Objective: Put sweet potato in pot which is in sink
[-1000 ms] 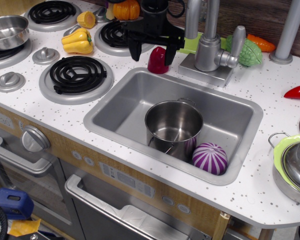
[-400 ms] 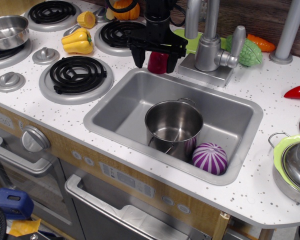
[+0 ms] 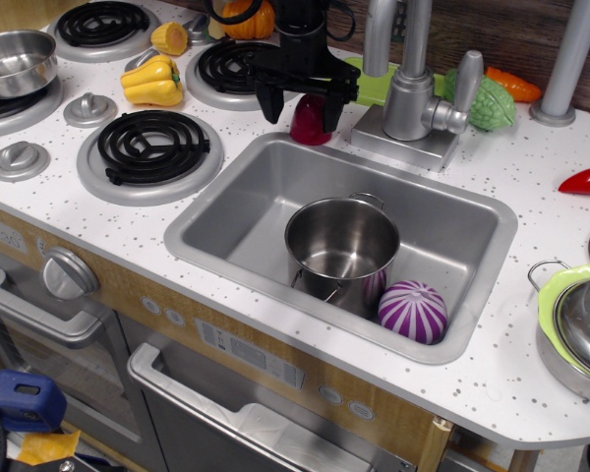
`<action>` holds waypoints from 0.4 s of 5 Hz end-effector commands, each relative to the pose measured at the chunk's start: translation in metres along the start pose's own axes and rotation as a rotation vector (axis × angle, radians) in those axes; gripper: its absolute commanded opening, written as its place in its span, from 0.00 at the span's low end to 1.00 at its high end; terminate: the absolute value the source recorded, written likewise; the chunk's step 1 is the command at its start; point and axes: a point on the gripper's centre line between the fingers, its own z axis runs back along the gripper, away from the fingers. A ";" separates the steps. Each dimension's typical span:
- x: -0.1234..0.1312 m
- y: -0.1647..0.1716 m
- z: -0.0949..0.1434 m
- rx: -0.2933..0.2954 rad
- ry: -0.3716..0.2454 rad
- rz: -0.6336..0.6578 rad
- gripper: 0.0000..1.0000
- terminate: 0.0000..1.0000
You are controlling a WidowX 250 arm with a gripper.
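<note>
The dark red sweet potato [image 3: 310,124] stands on the white counter just behind the sink's [image 3: 236,211] far rim, left of the faucet base. My black gripper [image 3: 306,110] hangs right over it, jaws open, with one finger [image 3: 271,102] on each side of it; I see no squeeze on it. The gripper hides the potato's top. The shiny steel pot [image 3: 341,251] stands upright and empty in the sink, near the middle.
A purple-and-white striped ball [image 3: 413,311] lies in the sink beside the pot. The faucet [image 3: 410,88] rises right of the gripper. Stove burners [image 3: 154,147], a yellow pepper [image 3: 151,81] and a steel pan [image 3: 16,61] are on the left. A green-rimmed pot [image 3: 575,329] sits at right.
My gripper moved slightly and came down a little over the sweet potato, which was already between its open jaws a second ago. The sweet potato, pot and ball have not moved.
</note>
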 end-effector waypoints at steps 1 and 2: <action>0.017 0.011 0.012 -0.031 -0.098 -0.012 1.00 0.00; 0.017 0.015 0.007 -0.095 -0.148 -0.053 1.00 0.00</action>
